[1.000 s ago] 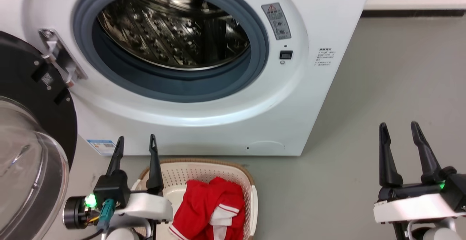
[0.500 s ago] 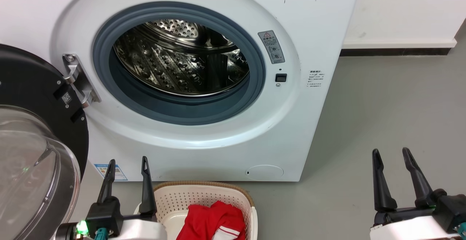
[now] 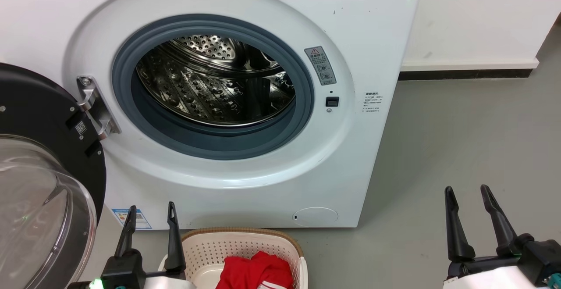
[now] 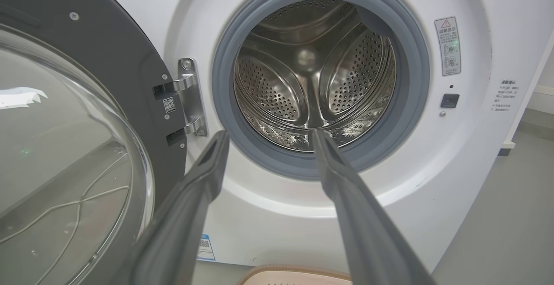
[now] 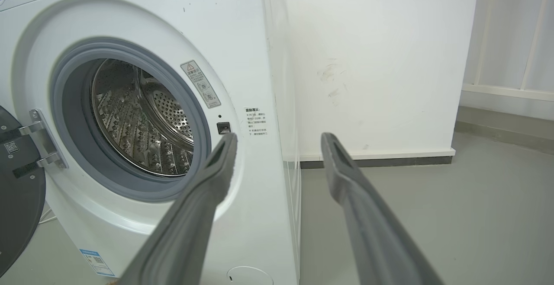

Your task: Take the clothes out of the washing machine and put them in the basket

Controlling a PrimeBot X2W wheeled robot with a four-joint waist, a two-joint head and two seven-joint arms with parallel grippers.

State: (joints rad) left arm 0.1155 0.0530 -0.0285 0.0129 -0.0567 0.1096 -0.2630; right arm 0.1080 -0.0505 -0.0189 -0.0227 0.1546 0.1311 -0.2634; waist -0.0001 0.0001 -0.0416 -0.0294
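Observation:
The white washing machine (image 3: 377,43) stands ahead with its black-framed door (image 3: 39,183) swung open to the left. Its steel drum (image 3: 210,83) shows bare perforated metal, also in the left wrist view (image 4: 311,73) and the right wrist view (image 5: 138,120). Red clothes (image 3: 256,273) with white trim lie in the cream basket (image 3: 210,247) on the floor in front of the machine. My left gripper (image 3: 149,214) is open just left of the basket, its fingers (image 4: 203,181) empty. My right gripper (image 3: 466,197) is open over the floor at the right, holding nothing.
The grey floor (image 3: 460,140) spreads to the right of the machine up to a white wall with a dark skirting (image 3: 464,74). The domed glass (image 3: 35,210) of the door bulges out at the left, close to my left arm.
The head camera has tilted up, so the machine, basket and both grippers sit lower in the picture. Both grippers stay open and the clothes stay in the basket.

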